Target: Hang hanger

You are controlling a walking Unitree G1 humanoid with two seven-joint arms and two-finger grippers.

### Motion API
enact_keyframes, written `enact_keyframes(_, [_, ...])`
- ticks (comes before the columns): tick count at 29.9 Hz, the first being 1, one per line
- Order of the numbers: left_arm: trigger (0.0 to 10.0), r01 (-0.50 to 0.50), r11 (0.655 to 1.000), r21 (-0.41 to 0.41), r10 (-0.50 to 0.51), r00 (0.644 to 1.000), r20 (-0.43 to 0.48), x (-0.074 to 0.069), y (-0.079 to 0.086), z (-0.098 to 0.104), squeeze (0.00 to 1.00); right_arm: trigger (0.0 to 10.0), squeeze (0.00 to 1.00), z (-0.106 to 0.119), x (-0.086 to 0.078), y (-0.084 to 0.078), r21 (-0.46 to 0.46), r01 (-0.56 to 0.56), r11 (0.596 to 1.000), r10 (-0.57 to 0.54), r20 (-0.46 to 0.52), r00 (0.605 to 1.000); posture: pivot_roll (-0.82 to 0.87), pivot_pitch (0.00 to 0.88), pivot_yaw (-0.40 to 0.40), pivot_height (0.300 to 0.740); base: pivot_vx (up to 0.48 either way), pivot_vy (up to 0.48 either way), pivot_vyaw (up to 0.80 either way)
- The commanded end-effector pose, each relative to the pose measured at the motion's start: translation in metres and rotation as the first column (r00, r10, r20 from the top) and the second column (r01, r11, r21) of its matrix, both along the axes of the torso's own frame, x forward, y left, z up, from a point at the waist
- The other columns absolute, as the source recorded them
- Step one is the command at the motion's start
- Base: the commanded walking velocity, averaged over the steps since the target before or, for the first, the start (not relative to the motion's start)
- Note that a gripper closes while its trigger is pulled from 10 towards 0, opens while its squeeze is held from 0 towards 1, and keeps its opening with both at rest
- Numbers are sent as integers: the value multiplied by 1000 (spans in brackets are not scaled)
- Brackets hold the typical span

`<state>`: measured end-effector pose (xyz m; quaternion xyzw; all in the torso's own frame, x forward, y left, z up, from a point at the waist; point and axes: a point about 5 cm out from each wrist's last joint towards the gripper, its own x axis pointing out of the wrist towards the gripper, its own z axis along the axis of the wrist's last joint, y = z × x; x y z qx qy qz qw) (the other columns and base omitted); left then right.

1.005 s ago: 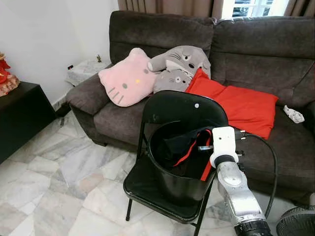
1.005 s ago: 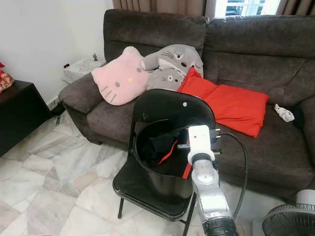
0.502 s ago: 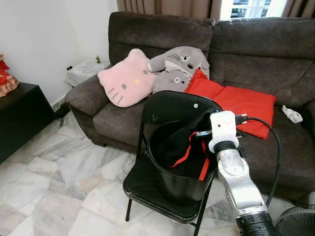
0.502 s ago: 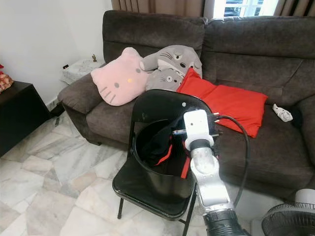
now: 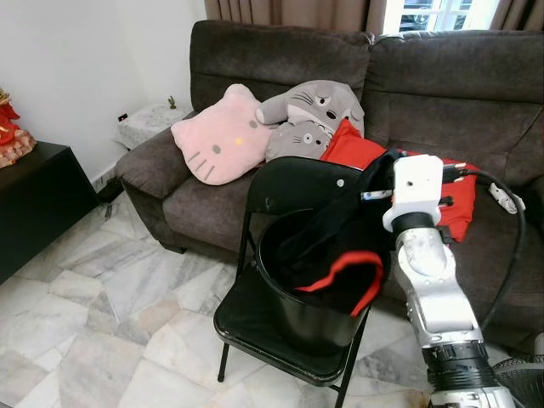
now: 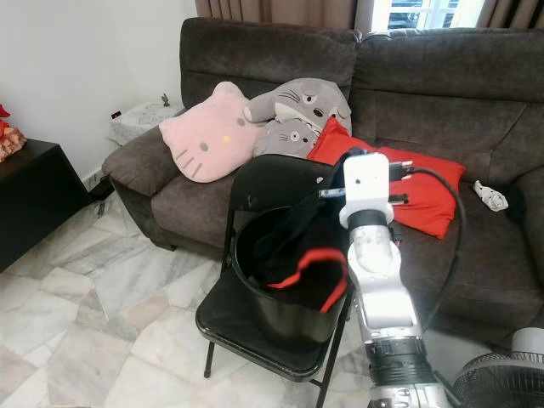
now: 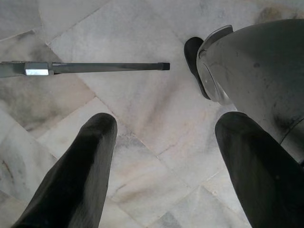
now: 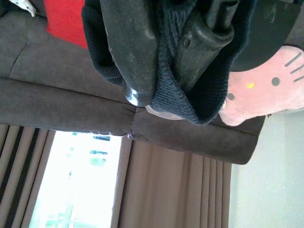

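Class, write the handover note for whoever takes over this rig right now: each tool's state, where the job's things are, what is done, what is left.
Right tool: shut on the black knitted garment with red trim, raised above the black plastic bucket.
Left tool: open, idle over the marble floor.
Things: the garment's lower part hangs into the bucket, which stands on the black folding chair in front of the dark grey sofa. I cannot make out a hanger.
Done: garment gripped and partly out of the bucket.
Left: lift it fully clear, then hang it.
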<state>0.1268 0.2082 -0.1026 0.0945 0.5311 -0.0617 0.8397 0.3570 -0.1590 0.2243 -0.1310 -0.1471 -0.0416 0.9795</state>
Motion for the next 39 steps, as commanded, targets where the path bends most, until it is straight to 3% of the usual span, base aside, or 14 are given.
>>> enact_keyframes(1, [10000, -21, 1000, 2, 21, 1000, -11, -3, 3, -1, 0, 0, 0, 20, 0, 3, 19, -16, 1000, 14, 81, 997, -74, 0, 91, 740, 0, 0, 0])
enact_keyframes(7, [10000, -24, 1000, 2, 24, 1000, -11, -3, 3, -1, 0, 0, 0, 16, 2, -4, 35, 2, 999, -3, 39, 999, -76, 0, 89, 740, 0, 0, 0])
enact_keyframes(17, [10000, -19, 1000, 2, 19, 1000, -17, -4, 4, -1, 0, 353, 0, -92, -12, -17, 251, 134, 959, -16, -424, 905, -75, 0, 92, 740, 0, 0, 0])
enact_keyframes(18, [10000, -17, 1000, 3, 17, 1000, -17, -4, 4, -1, 0, 2941, 0, -96, -14, -15, 261, 134, 956, -7, -437, 899, -77, 0, 95, 740, 0, 0, 0])
enact_keyframes(19, [10000, -17, 1000, 3, 17, 1000, -17, -4, 4, -1, 0, 2941, 0, -96, -14, -15, 261, 134, 956, -7, -437, 899, -77, 0, 95, 740, 0, 0, 0])
enact_keyframes(20, [10000, -16, 1000, 3, 16, 1000, -18, -4, 4, -1, 0, 10000, 0, -101, -16, -13, 255, 125, 959, 4, -452, 892, -78, 0, 96, 740, 0, 0, 0])
enact_keyframes(28, [10000, -10, 1000, 7, 11, 1000, -19, -4, 5, -1, 0, 10000, 0, -112, -22, -3, 219, 110, 970, 17, -509, 861, -77, 0, 101, 740, 0, 0, 0])
enact_keyframes(30, [10000, -9, 1000, 6, 10, 1000, -19, -4, 5, -1, 0, 10000, 733, -117, -26, 0, 223, 120, 967, 17, -529, 848, -77, 0, 101, 740, 0, 0, 0])
enact_keyframes(31, [10000, -9, 1000, 6, 9, 1000, -19, -4, 5, 0, 0, 10000, 733, -119, -28, 1, 224, 124, 967, 16, -534, 845, -78, 0, 101, 740, 0, 0, 0])
enact_keyframes(32, [10000, -8, 1000, 6, 9, 1000, -20, -4, 5, 0, 0, 10000, 1000, -120, -30, 2, 223, 127, 967, 13, -539, 842, -79, 0, 101, 740, 0, 0, 0])
enact_keyframes(35, [10000, -7, 1000, 4, 7, 1000, -22, -4, 5, 0, 0, 10000, 941, -123, -35, 4, 215, 132, 968, 7, -546, 838, -79, 0, 103, 740, 0, 0, 0])
enact_keyframes(36, [10000, -7, 1000, 4, 7, 1000, -22, -4, 5, 0, 0, 10000, 631, -122, -36, 5, 210, 131, 969, 4, -544, 839, -80, 0, 103, 740, 0, 0, 0])
enact_keyframes(37, [10000, -7, 1000, 3, 7, 1000, -23, -3, 5, 0, 0, 10000, 0, -121, -37, 6, 198, 131, 971, -3, -541, 841, -81, 0, 103, 740, 0, 0, 0])
enact_keyframes(39, [10000, -6, 1000, 3, 6, 1000, -23, -3, 5, 0, 0, 10000, 0, -121, -37, 6, 191, 131, 973, -7, -538, 843, -81, 0, 103, 740, 0, 0, 0])
